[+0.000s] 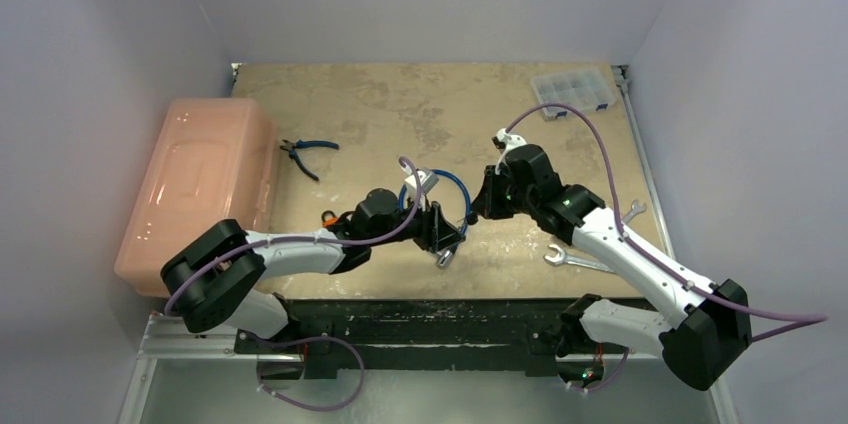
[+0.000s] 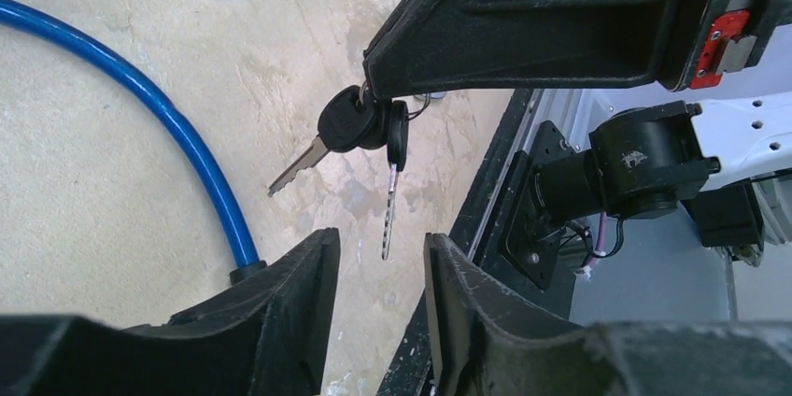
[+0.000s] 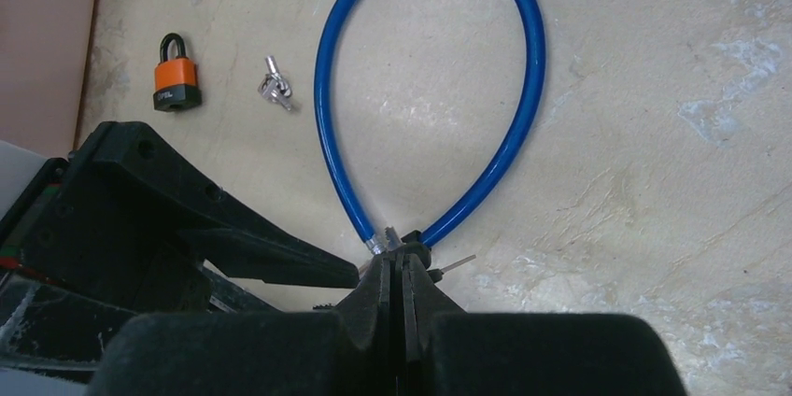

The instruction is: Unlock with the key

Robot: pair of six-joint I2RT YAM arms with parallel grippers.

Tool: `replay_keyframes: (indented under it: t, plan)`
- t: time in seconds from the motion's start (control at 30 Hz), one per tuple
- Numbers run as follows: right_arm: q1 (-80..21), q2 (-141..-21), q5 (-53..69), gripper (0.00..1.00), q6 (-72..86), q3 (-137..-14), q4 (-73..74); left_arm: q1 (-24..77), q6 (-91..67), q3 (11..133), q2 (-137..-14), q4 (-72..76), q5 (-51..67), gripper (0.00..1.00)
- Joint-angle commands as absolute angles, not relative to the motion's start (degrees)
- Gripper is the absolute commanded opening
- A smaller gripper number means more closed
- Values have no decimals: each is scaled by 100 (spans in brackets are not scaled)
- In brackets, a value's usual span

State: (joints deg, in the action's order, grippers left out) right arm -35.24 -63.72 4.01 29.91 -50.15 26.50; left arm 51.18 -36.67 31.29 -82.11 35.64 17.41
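- My right claw (image 3: 402, 270) is pressed together. It pinches a bunch of keys (image 2: 360, 125) by its top, above the desk (image 3: 654, 181) near the front edge.
- One black-headed hanging key (image 2: 390, 200) points straight down, and the other splays out sideways.
- My left claw (image 2: 381, 245) is spread, with a finger on either side of the hanging key's tip, touching neither.
- The blue cable lock (image 3: 523, 88) lies looped on the desk, just beside both claws.
- To do this handover well, I judge the left claw should rise until it brackets the black head rather than the thin blade. It should then centre on the head and close squarely, and the right claw should let go only once that pinch is firm.
- Hidden: the cable lock's keyhole end sits behind my claws in both wrist views. The ring joining the keys is buried in the right claw's tips.
- An orange padlock (image 3: 177, 83) lies well apart, and I cannot tell which lock these keys fit.
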Motion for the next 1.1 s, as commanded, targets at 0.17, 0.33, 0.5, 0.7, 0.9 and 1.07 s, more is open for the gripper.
replay_keyframes:
  t: [0.17, 0.33, 0.5, 0.7, 0.9, 1.07]
  plan:
    - [-3517, -6284, 526, 0, 2981, -5164, 2513, 5194, -3707, 3443, -8289, 4113, 1813, 0]
    - [-3519, -6252, 571, 0, 2953, -5138, 2457, 5203, -3742, 3437, -8218, 4114, 1854, 0]
    - [-3516, -6086, 772, 0, 2935, -5072, 2285, 5203, -3683, 3594, -8105, 3611, 1854, 0]
    - [-3514, -5844, 636, 52, 2903, -5092, 2263, 5203, -3577, 3866, -7886, 2727, 1828, 0]
    - [-3519, -5466, 632, 75, 2686, -5060, 2100, 5203, -3216, 4338, -7464, 1060, 1631, 0]
    - [-3520, -4969, 1031, 77, 2616, -4730, 1385, 5203, -3022, 4786, -7136, -487, 1361, 0]
